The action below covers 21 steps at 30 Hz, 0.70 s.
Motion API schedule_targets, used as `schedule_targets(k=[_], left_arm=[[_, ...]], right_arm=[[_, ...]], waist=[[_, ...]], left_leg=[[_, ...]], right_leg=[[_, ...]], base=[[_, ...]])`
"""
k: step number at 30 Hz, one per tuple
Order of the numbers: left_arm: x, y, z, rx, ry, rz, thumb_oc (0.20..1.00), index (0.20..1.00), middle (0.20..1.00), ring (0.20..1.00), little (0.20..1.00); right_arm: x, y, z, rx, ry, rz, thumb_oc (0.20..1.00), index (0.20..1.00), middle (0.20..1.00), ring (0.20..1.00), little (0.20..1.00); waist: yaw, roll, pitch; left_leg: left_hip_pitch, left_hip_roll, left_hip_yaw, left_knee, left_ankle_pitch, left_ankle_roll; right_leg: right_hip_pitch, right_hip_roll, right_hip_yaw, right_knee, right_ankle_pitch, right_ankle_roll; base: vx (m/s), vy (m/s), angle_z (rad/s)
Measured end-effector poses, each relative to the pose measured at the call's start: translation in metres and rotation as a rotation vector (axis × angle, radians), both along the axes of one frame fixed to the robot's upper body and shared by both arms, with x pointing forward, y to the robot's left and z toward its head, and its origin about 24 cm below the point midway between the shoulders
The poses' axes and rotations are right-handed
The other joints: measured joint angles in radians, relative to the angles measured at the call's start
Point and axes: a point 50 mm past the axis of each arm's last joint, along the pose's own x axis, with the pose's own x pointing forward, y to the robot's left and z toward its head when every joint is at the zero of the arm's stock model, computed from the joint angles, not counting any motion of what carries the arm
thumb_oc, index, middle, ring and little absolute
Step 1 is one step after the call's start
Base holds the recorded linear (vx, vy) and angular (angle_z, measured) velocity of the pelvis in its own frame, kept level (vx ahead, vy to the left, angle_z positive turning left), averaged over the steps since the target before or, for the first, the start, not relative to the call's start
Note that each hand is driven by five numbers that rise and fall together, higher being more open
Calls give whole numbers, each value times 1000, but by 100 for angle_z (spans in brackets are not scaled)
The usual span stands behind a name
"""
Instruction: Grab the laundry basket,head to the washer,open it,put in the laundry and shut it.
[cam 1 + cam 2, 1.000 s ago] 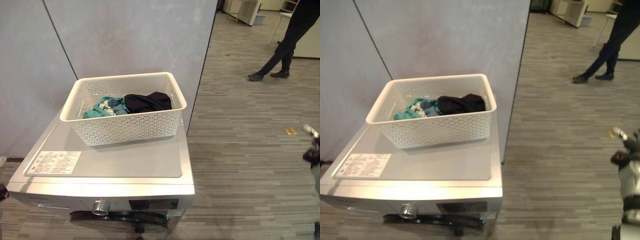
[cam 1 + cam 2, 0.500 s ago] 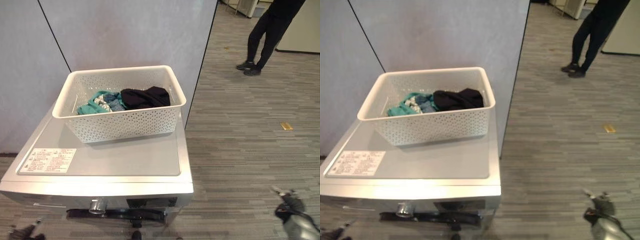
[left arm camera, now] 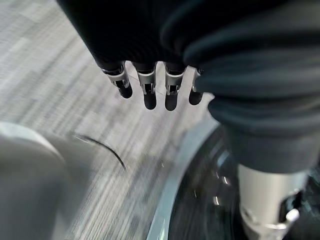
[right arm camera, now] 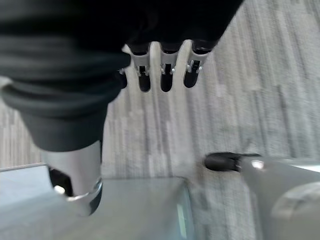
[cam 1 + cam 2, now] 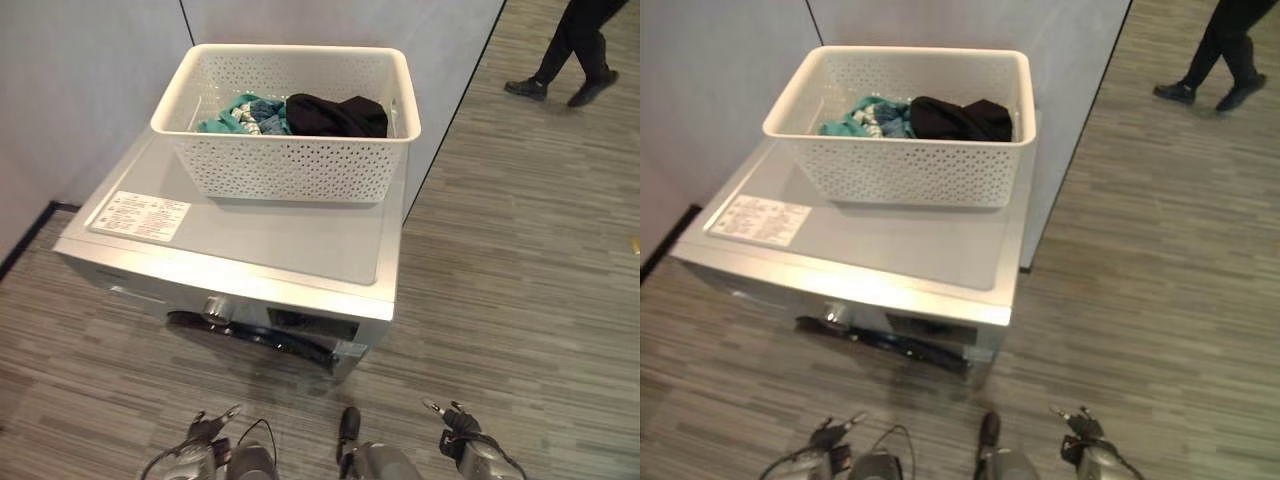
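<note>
We are looking down at a white perforated basket [image 5: 290, 120] sitting on the flat top of a silver washer [image 5: 240, 250], towards the back, close to a pale wall [image 5: 90, 80]. Inside the basket are lying a teal and blue bundle of clothes [image 5: 243, 113] and a black garment [image 5: 335, 115], touching each other and filling only the bottom.

We are judging the basket to be light, stiff plastic, with a rolled rim standing out all round. The best hold is probably under that rim at the two short ends, one hand each side, since the holed walls are smooth and may slip. The clothes are soft and loose; they will bunch and trail when lifted, so the fingers will need to close round a whole fold.

Our left hand [image 5: 210, 432] and right hand [image 5: 455, 430] are hanging low in front of the washer, well apart from the basket. In the wrist views the fingers [image 3: 146, 90] of the left and the fingers [image 4: 166, 75] of the right are hanging straight and relaxed, holding nothing.

The washer top is smooth and slightly glossy, with a label [image 5: 140, 215] near its left front corner. The round door [image 5: 260, 335] is showing dark below the control knob [image 5: 213, 307] and appears to be closed. The floor [image 5: 520, 260] is grey striped carpet. A person [image 5: 580, 50] is walking at the far right, well away.
</note>
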Motion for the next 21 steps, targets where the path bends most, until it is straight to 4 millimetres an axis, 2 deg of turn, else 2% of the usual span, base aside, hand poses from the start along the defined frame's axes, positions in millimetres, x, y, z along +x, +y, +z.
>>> schedule_targets(k=[1,2,4,5,6,7,8,9,10,11,12,13,14,15,16,17,18,19,20,21], left_arm=[[10,-8,3,-5,-23,-29,1000,1000,1000,1000,1000],[12,-11,3,-7,-31,-52,1000,1000,1000,1000,1000],[23,-15,9,1,-71,-95,1000,1000,1000,1000,1000],[35,-24,14,16,-95,-179,1000,1000,1000,1000,1000],[42,-28,17,18,-120,-206,1000,1000,1000,1000,1000],[48,-30,22,25,-151,-226,1000,1000,1000,1000,1000],[47,-26,24,42,-159,-244,1000,1000,1000,1000,1000],[37,-22,21,61,-142,-266,1000,1000,1000,1000,1000],[27,-16,17,75,-109,-276,1000,1000,1000,1000,1000],[19,-9,15,88,-90,-284,1000,1000,1000,1000,1000],[4,4,12,120,-53,-300,1000,1000,1000,1000,1000],[0,10,13,134,-54,-300,1000,1000,1000,1000,1000],[-4,13,13,140,-44,-298,1000,1000,1000,1000,1000],[-4,13,13,137,-47,-297,1000,1000,1000,1000,1000],[-1,13,15,143,-62,-302,1000,1000,1000,1000,1000],[2,14,18,147,-80,-296,1000,1000,1000,1000,1000],[7,17,22,157,-110,-284,1000,1000,1000,1000,1000],[8,21,24,167,-112,-278,1000,1000,1000,1000,1000],[5,25,23,181,-98,-279,1000,1000,1000,1000,1000],[0,28,22,196,-84,-275,1000,1000,1000,1000,1000]], right_arm=[[-6,-5,-1,-13,13,-5,1000,1000,1000,1000,1000],[-8,-7,-1,-14,23,-23,1000,1000,1000,1000,1000],[-8,-8,-1,-10,16,-41,1000,1000,1000,1000,1000],[-8,-15,1,-23,18,-58,1000,1000,1000,1000,1000],[-9,-17,1,-27,17,-68,1000,1000,1000,1000,1000],[-10,-16,0,-23,21,-70,1000,1000,1000,1000,1000],[-11,-12,0,-12,15,-69,1000,1000,1000,1000,1000],[-5,-8,2,-4,-12,-54,1000,1000,1000,1000,1000],[-5,-4,2,7,-16,-49,1000,1000,1000,1000,1000],[-5,-1,2,15,-22,-45,1000,1000,1000,1000,1000],[-3,5,2,17,-26,-8,1000,1000,1000,1000,1000],[-1,6,4,7,-34,24,1000,1000,1000,1000,1000],[3,6,6,3,-43,35,1000,1000,1000,1000,1000],[15,4,14,-36,-75,94,1000,1000,1000,1000,1000],[21,1,20,-63,-106,125,1000,1000,1000,1000,1000],[29,-2,28,-107,-136,170,1000,1000,1000,1000,1000],[39,-13,42,-205,-178,227,1000,1000,1000,1000,1000],[44,-18,47,-251,-189,257,1000,1000,1000,1000,1000],[48,-22,52,-299,-196,282,1000,1000,1000,1000,1000],[60,-25,60,-355,-220,320,1000,1000,1000,1000,1000]], waist=[[-18,21,-3],[-25,43,-13],[-38,44,-14],[-53,52,-19],[-55,52,-20],[-51,29,-24],[-36,-1,-31],[-31,-11,-34],[-33,-36,-48],[-31,-56,-59],[-24,-83,-68],[-17,-85,-66],[-15,-76,-61],[2,-26,-46],[4,-15,-45],[10,4,-34],[10,17,-36],[18,10,-39],[36,-19,-54],[63,-28,-63]], left_leg=[[55,-12,-2,-64,-13,-22],[126,-23,-11,-198,-51,-26],[193,-43,-12,-367,-96,-10],[203,-63,16,-468,-124,11],[200,-78,27,-505,-134,7],[193,-115,18,-533,-166,-6],[182,-150,9,-533,-172,6],[175,-186,5,-533,-169,27],[171,-210,4,-516,-165,37],[156,-231,6,-494,-168,50],[135,-255,8,-446,-189,70],[131,-257,12,-422,-199,80],[121,-250,15,-405,-204,82],[93,-210,19,-390,-199,94],[93,-188,21,-404,-193,94],[85,-170,18,-416,-170,98],[80,-152,3,-436,-148,104],[85,-158,0,-457,-133,103],[100,-177,-5,-475,-123,100],[100,-187,6,-478,-122,98]], right_leg=[[-23,-4,-2,21,22,23],[-43,-4,-1,31,42,31],[-78,-32,-9,50,71,52],[-99,-67,-42,48,101,77],[-112,-78,-54,46,111,94],[-130,-113,-48,35,141,118],[-148,-149,-35,31,175,130],[-156,-180,-21,22,159,151],[-151,-187,-5,15,144,145],[-152,-201,6,7,158,132],[-157,-234,11,16,153,143],[-162,-236,19,24,123,170],[-164,-230,21,33,60,207],[-194,-199,69,99,-9,244],[-212,-174,110,164,4,234],[-211,-161,156,237,-9,232],[-195,-150,220,341,-48,241],[-162,-161,218,339,-48,242],[-112,-175,218,292,-52,240],[-94,-170,220,212,-58,248]], base=[[-218,247,36],[-286,296,20],[-285,303,31],[-175,205,69],[-285,346,80],[-184,221,33],[-352,348,10],[-170,130,-11],[-372,220,-10],[-266,112,-8],[-382,133,-13],[-251,53,-10],[-252,31,-11],[-161,-6,-3],[-97,-15,19],[-17,-33,57],[-14,-39,66],[-35,-71,50],[-71,-89,-16],[-50,-113,-58]])
